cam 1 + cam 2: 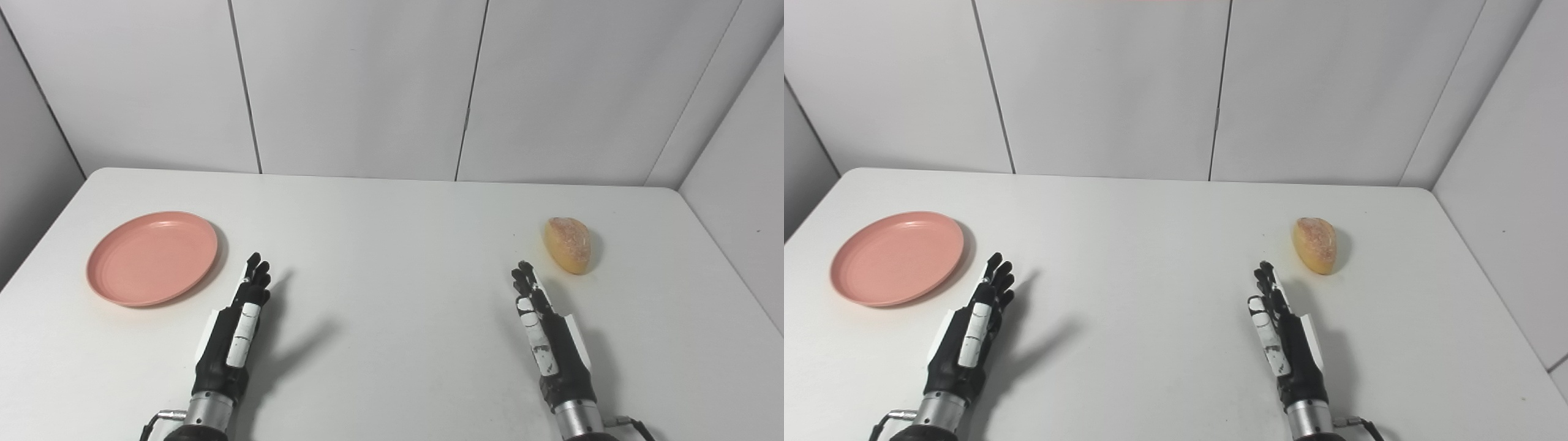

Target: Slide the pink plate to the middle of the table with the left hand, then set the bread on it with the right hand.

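A pink plate [152, 257] lies flat on the left side of the white table [392, 245]. A golden bread roll [568, 244] lies on the right side. My left hand [236, 327] is open and empty, edge-on with fingers straight, just right of and nearer than the plate, not touching it. My right hand [545, 334] is open and empty, fingers straight, a little to the left of and nearer than the bread, apart from it. Both hands show in the right eye view too, the left hand [971, 327] and the right hand [1283, 334].
White panel walls [367, 86] stand behind and at both sides of the table. The table's far edge runs below the back wall. Nothing else lies on the table.
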Controlling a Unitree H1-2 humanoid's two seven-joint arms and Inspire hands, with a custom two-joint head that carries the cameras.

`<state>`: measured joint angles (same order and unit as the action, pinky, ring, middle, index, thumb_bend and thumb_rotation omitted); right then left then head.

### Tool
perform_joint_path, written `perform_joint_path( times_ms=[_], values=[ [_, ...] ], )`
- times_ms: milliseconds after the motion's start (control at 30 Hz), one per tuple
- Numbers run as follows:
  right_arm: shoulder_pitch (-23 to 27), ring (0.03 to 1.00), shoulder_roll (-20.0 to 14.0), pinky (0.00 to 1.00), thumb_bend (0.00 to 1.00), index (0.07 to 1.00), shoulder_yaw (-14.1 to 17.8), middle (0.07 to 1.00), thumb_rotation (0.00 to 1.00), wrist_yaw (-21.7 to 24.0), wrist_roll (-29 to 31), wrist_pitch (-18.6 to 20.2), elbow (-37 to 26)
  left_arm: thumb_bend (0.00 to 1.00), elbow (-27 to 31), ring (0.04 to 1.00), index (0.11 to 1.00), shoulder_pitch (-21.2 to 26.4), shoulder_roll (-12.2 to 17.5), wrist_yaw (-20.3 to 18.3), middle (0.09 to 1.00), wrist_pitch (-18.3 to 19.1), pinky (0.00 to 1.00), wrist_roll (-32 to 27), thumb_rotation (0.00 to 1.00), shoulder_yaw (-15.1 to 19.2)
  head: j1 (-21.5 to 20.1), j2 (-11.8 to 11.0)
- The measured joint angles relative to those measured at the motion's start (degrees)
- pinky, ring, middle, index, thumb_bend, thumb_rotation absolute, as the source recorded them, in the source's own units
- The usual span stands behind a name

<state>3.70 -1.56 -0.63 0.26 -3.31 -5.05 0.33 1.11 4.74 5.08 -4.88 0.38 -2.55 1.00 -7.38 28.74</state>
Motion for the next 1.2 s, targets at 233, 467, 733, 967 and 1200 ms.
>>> perform_joint_path(
  times_ms=[233, 467, 733, 967, 1200],
  values=[
    [0.0, 0.970, 0.0, 1.00, 0.76, 0.969, 0.0, 0.949, 0.98, 0.0, 0.1, 0.0, 0.0, 0.80, -0.2, 1.000, 1.000, 0.0, 0.1, -0.5, 1.000, -0.1, 1.00, -0.9, 0.95, 0.1, 0.0, -0.1],
    [0.0, 0.972, 0.0, 1.00, 0.76, 0.969, 0.0, 0.950, 0.97, 0.1, 0.2, 0.0, 0.0, 0.80, -0.2, 1.000, 1.000, 0.0, 0.1, -0.6, 1.000, -0.1, 1.00, -1.0, 0.94, 0.1, -0.1, -0.1],
    [0.0, 0.970, -0.1, 0.99, 0.76, 0.962, -0.1, 0.948, 0.97, 0.2, 0.5, 0.0, -0.1, 0.78, -0.2, 1.000, 1.000, 0.0, 0.1, -0.6, 1.000, -0.7, 1.00, -1.3, 0.93, 0.2, -0.1, 0.0],
    [0.0, 0.969, -0.2, 0.99, 0.77, 0.958, -0.2, 0.945, 0.98, 0.2, 0.8, 0.0, -0.1, 0.78, -0.3, 1.000, 1.000, 0.0, 0.1, -0.8, 1.000, -1.1, 1.00, -3.1, 0.93, 0.3, -0.2, 0.0],
    [0.0, 0.970, -0.2, 1.00, 0.77, 0.961, -0.2, 0.946, 1.00, 0.2, 0.8, 0.0, -0.1, 0.82, -0.3, 1.000, 1.000, 0.0, 0.0, -0.8, 1.000, -1.3, 1.00, -3.1, 0.93, 0.3, -0.2, 0.0]
  ],
)
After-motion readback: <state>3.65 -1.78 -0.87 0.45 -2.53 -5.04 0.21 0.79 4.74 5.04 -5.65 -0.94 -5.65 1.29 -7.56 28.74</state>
